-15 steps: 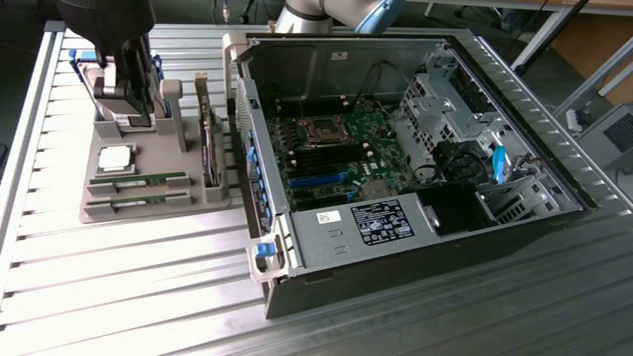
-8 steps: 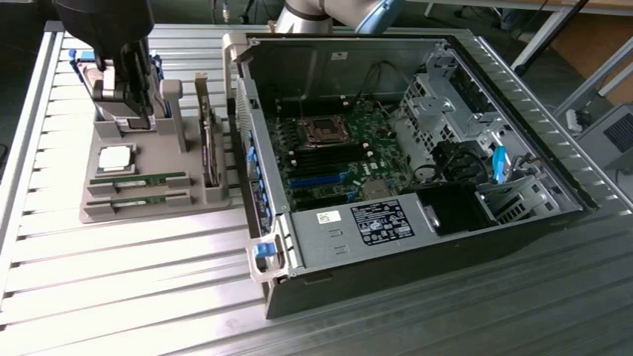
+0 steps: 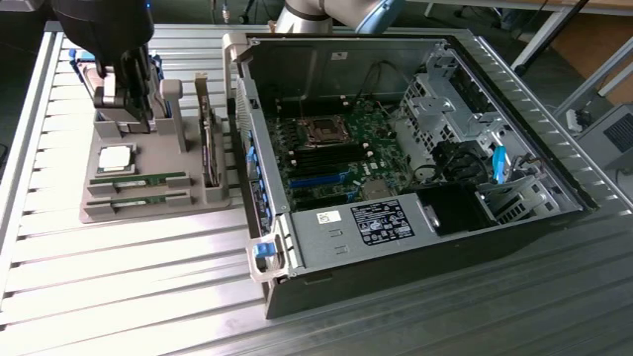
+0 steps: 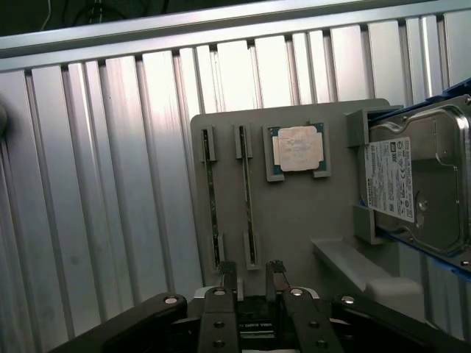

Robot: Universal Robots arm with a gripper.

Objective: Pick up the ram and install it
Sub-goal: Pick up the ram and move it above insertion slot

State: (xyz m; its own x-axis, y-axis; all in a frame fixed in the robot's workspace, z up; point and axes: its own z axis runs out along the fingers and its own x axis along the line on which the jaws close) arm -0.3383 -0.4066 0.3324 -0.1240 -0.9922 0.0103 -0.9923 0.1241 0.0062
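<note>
Plainly, ram (image 4: 248, 195) in tray (image 4: 294, 213), apart from claw (image 4: 251, 268)

Nothing can be read: the power supply label (image 3: 381, 222) and the hard drive label (image 4: 388, 180) carry print too small.

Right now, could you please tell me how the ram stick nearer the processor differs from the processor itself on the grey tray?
The ram stick is long, narrow and green; the processor is square and silver. The ram stick stands on edge between end holders; the processor lies flat in a recess. Both sit on the grey tray.
</note>
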